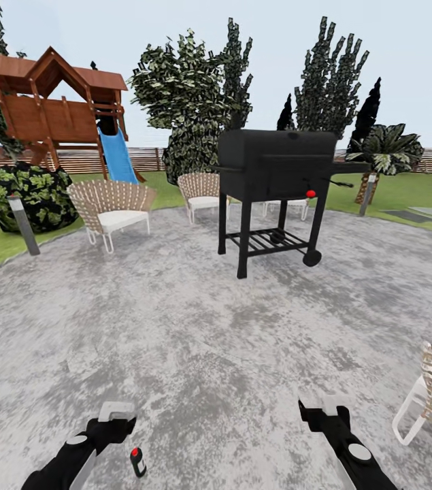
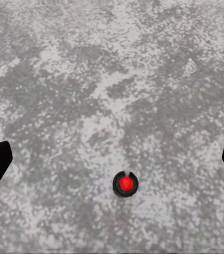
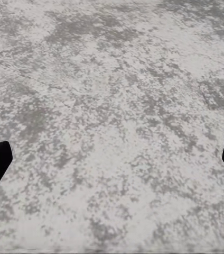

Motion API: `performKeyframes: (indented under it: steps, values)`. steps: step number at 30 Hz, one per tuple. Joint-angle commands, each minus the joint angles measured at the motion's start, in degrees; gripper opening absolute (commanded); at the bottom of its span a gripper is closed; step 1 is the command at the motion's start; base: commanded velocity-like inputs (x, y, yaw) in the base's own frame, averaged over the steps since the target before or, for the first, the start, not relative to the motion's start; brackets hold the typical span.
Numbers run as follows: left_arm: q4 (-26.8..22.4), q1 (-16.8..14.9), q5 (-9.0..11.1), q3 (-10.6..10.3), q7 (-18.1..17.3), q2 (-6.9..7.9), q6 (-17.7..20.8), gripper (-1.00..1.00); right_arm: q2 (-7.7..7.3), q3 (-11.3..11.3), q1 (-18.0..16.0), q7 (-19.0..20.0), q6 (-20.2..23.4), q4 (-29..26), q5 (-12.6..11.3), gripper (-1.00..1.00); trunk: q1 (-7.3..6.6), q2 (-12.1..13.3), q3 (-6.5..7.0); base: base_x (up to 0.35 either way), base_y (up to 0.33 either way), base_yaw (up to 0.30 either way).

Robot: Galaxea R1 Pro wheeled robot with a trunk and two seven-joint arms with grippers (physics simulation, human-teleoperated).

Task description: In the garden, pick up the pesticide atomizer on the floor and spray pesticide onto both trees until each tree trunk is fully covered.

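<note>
The atomizer (image 1: 137,462) is standing upright on the grey floor (image 1: 195,340) just beside the left tool (image 1: 116,413), which is hanging above it with jaws spread, apparently for pickup, while the right tool (image 1: 324,407) is waiting likewise spread and empty.

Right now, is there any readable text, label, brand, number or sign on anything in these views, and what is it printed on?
None readable.
Pesticide atomizer: small dark bottle with a red cap on the floor; any label is too small to read.
Grill: plain black body with a red knob, no lettering visible.
Playhouse, slide and chairs: no signs or numbers.
Left gripper and right gripper: no markings legible.
</note>
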Motion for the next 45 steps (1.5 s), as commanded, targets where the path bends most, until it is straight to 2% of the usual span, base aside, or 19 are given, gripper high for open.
performKeyframes:
  steps: [1,9,38,45]
  values:
    - [-0.1,0.0,-0.2,0.3,-0.4,-0.04,0.4,1.00,0.00,0.0,0.0,0.0,-0.2,0.0,0.0,1.00,-0.05,0.0,-0.05,-0.311,0.000,0.000]
    - [0.0,0.0,-0.2,0.3,-0.5,0.11,0.6,1.00,0.00,0.0,0.0,0.0,-0.2,-0.1,0.0,1.00,-0.05,0.0,-0.05,-0.025,0.000,0.000]
    - [0.6,0.0,-0.2,0.8,-0.2,0.21,0.6,1.00,0.00,0.0,0.0,0.0,-0.1,-0.1,0.0,1.00,6.32,-11.7,-5.64,0.000,0.000,0.000]
    - [0.6,0.0,-0.2,0.9,-0.1,0.21,0.5,1.00,0.00,0.0,0.0,-0.1,-0.2,-0.1,0.0,1.00,6.50,-11.7,-7.65,0.000,0.000,0.000]
